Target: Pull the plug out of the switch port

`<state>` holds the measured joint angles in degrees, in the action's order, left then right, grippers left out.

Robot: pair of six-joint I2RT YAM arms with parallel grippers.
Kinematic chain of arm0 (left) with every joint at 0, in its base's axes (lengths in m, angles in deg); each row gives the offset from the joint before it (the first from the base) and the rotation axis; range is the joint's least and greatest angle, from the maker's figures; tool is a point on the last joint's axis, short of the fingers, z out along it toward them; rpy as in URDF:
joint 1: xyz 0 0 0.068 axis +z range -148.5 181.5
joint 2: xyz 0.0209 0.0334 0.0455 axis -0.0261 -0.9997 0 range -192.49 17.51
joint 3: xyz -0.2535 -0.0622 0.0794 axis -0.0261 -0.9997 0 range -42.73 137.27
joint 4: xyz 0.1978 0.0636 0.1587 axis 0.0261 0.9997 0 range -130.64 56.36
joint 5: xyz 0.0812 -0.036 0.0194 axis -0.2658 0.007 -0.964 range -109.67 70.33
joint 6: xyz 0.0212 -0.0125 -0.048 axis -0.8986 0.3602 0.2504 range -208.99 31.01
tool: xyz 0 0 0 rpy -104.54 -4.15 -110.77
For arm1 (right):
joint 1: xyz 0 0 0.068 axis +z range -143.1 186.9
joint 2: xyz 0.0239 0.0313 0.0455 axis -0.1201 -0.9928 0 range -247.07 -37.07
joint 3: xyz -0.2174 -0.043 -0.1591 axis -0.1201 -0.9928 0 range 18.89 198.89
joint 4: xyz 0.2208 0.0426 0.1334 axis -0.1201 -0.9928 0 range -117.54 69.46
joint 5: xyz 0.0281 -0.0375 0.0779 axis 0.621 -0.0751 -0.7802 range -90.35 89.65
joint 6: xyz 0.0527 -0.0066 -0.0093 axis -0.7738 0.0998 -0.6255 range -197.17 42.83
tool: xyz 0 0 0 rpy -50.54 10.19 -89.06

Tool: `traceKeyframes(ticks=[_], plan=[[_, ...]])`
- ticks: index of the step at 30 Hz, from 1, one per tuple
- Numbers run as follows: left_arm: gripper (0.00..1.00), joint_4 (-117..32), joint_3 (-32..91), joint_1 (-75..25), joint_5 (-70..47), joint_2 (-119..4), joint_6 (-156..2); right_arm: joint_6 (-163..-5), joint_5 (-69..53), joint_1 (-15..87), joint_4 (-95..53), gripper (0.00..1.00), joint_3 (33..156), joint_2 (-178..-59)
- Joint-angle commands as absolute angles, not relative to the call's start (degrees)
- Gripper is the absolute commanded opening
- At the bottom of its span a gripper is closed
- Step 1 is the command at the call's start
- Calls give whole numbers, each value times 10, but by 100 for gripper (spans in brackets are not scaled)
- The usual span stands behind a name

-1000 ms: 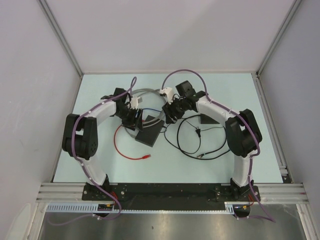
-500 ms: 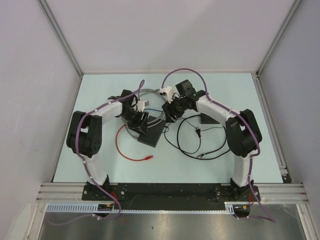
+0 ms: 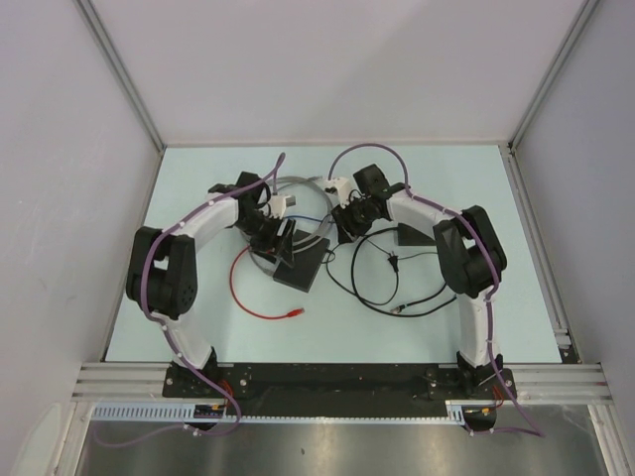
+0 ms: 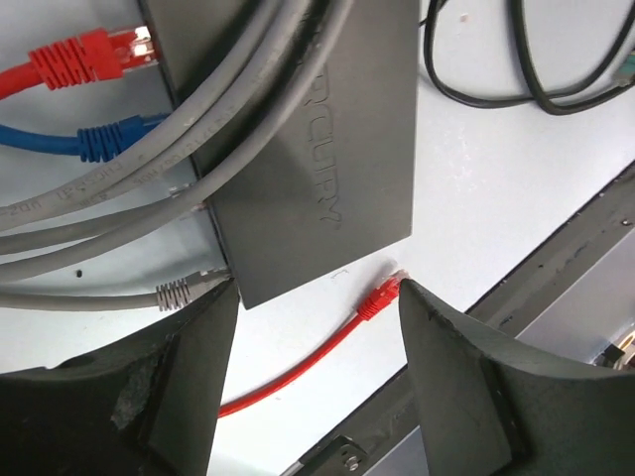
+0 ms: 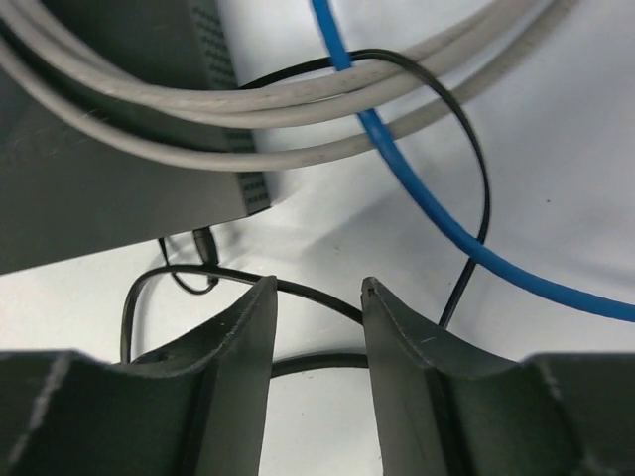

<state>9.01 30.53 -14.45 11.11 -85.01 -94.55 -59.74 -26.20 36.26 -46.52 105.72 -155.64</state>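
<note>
Well, both arms bend inward over the middle of the table, meeting above the flat black switch box (image 3: 308, 270), which lies in a tangle of cables. Its port edge faces left, and the left wrist view shows three plugs seated along it: a red plug (image 4: 94, 55), a blue plug (image 4: 109, 139) and a grey plug (image 4: 175, 295) (which one is meant I cannot tell). The left gripper (image 4: 316, 297) hangs just above the box's left side, jaws spread wide with nothing between them. I'd guess it sits there so it can drop either onto the box to pin it or onto the grey plug close by one finger. The right gripper (image 5: 316, 297) hovers off the box's far right corner, jaws narrower but apart, gripping nothing, with a thin black wire (image 5: 484, 203) on the table beneath. Grey cables (image 4: 238, 99) draped across the lid would drag the box if a plug were tugged, so one arm probably has to steady it
</note>
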Motion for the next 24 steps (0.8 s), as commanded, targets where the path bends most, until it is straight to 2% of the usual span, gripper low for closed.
traceKeyframes(ticks=[1, 11, 24], plan=[[71, 92, 337, -142, 148, -825, -943, -616, -250, 359, -432, 43, 1063, -1575], [69, 76, 351, -142, 169, -839, -937, -577, -186, 347, -476, 36, 1016, -1552], [69, 34, 356, -144, 181, -862, -918, -522, -147, 298, -524, 34, 961, -1489]])
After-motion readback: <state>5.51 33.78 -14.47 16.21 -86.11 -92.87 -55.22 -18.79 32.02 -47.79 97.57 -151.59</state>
